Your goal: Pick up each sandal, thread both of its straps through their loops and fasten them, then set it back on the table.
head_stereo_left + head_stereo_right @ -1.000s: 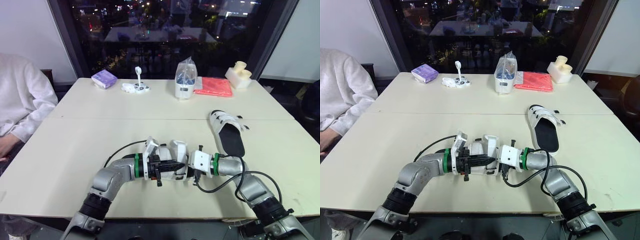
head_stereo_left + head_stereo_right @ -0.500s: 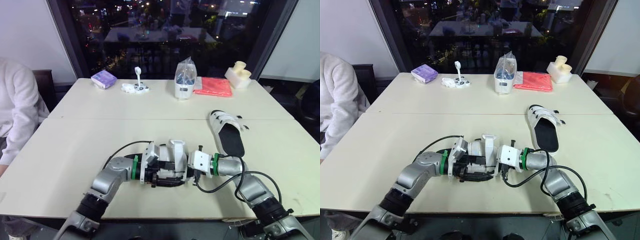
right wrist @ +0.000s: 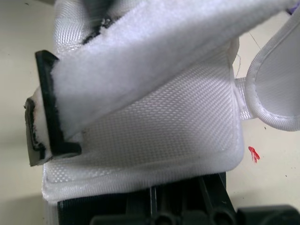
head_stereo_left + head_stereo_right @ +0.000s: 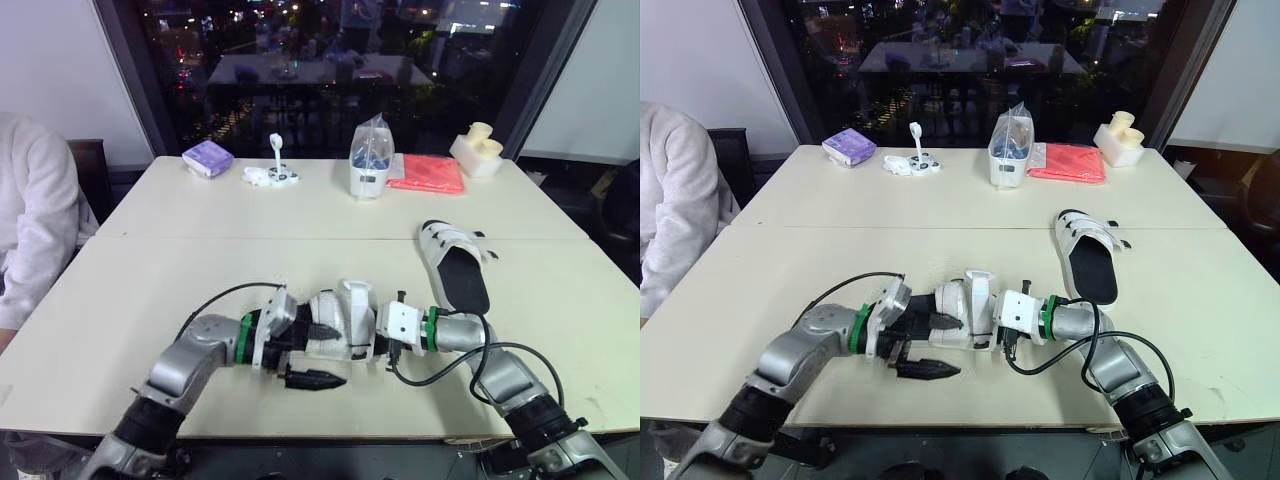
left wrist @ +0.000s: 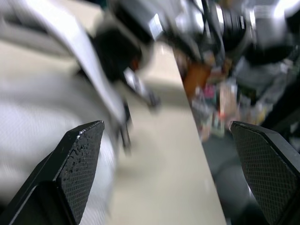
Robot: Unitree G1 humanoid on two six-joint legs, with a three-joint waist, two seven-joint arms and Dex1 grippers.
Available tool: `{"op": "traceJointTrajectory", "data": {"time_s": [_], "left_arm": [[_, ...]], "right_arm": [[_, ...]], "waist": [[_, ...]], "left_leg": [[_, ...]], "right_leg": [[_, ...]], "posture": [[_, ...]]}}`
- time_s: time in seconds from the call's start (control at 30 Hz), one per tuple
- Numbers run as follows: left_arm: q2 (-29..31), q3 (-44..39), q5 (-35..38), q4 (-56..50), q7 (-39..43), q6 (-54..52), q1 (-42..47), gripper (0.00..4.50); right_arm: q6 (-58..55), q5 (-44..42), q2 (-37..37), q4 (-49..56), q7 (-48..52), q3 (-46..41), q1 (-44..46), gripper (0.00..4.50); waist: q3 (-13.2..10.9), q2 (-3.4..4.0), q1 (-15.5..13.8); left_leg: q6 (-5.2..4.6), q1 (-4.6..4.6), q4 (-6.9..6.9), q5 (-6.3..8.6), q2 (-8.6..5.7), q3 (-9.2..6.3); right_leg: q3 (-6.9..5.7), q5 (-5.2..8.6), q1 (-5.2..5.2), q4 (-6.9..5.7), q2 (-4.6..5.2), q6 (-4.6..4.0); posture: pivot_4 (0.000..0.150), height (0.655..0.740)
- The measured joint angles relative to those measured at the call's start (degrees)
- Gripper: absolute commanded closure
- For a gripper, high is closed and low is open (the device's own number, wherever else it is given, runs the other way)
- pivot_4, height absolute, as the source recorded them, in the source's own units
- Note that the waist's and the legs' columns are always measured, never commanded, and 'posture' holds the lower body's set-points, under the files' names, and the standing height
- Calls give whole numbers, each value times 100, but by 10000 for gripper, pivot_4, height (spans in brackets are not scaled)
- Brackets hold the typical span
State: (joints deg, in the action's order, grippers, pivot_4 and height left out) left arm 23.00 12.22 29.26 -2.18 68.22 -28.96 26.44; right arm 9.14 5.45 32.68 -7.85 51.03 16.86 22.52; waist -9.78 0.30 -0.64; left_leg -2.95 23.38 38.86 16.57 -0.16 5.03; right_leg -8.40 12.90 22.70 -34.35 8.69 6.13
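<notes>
Tabletop [image 4: 150, 290]: spare sandal [image 4: 455, 265] lies flat at far R, well apart. The working sandal [image 4: 340, 325] sits near centre btwn both arms. L gripper [image 4: 335, 354] just beside it, fingers spread wide, holding nothing. R gripper [image 4: 378, 335] is against its other end; grip can't be told. Prob. light, floppy webbing. Pinch strap [image 3: 164, 51] near tip, feed thru stiff black loop [image 3: 47, 117].

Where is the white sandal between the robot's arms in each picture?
Left eye view: the sandal sits low in the centre.
Right eye view: low in the centre again.
Left wrist view: probably the blurred pale shape, too smeared to be sure.
Right wrist view: close up, with its white strap and black loop.
Shared landmark: the other sandal on the table, in both eye views.
</notes>
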Motion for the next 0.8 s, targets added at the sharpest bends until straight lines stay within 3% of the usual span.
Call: {"op": "traceJointTrajectory", "data": {"time_s": [0.3,0.37,0.43,0.63,0.8], "left_arm": [[-346,-144,138,214,-460,-453,303,106],[-440,-144,137,256,-523,-470,347,5334],[-577,-145,134,296,-613,-467,381,13378],[-732,-84,45,448,-728,-459,408,44450],[-724,-11,-59,481,-737,-444,413,44450]], "right_arm": [[12,0,15,2,5,21,11,45000],[12,0,15,2,5,21,11,45000],[11,0,15,2,5,21,10,45000],[11,0,15,3,4,21,10,45000],[11,0,15,4,3,21,10,45000]], "waist": [[1,3,5],[1,2,4],[1,2,3],[1,2,3],[1,2,3]], "left_leg": [[5,0,-1,-15,0,0],[12,0,0,-9,0,0],[14,0,-1,-10,0,0],[18,0,0,-12,0,0],[19,0,0,-12,0,0]], "right_leg": [[-6,0,-17,2,-5,1],[-6,1,-11,3,-4,1],[-6,0,-14,3,-4,1],[-7,0,-21,2,-5,1],[-7,0,-18,2,-4,1]], "posture": [[1500,7400],[1500,7400],[1500,7400],[1500,7400],[1500,7400]]}}
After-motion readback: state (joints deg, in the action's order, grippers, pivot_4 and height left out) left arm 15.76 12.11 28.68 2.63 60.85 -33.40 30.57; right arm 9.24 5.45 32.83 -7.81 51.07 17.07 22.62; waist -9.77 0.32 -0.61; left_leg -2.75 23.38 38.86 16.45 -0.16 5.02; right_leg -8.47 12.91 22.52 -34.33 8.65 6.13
